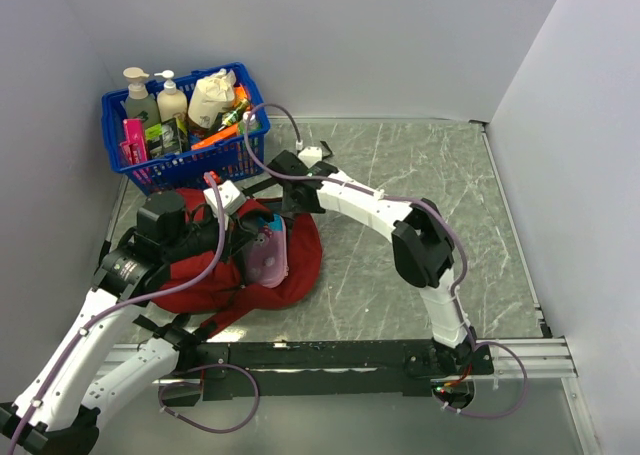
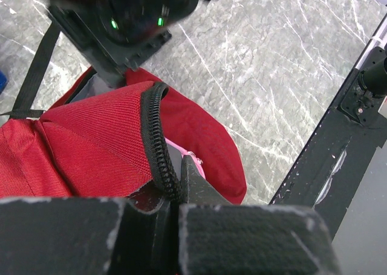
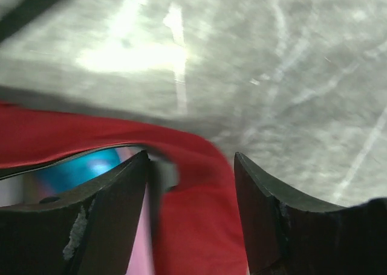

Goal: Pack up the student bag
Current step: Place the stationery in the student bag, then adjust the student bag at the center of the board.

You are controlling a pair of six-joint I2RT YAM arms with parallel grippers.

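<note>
Entry: 1 student bag (image 1: 300, 263), dark red, lying on the left part of the grey marbled tabletop (image 1: 430, 165), just in front of 1 blue basket (image 1: 150, 160).
Holders: 2. The left end effector (image 2: 179, 187) is clamped tight on the bag's black zipper edge (image 2: 156, 130), holding it raised. The right end effector (image 3: 190, 208) has its jaws apart, straddling a fold of the bag's red rim.
Contents: 1 pink case (image 1: 268, 255) shows in the bag's opening.
The basket carries 2 pump bottles (image 1: 136, 97) among other packs.
</note>
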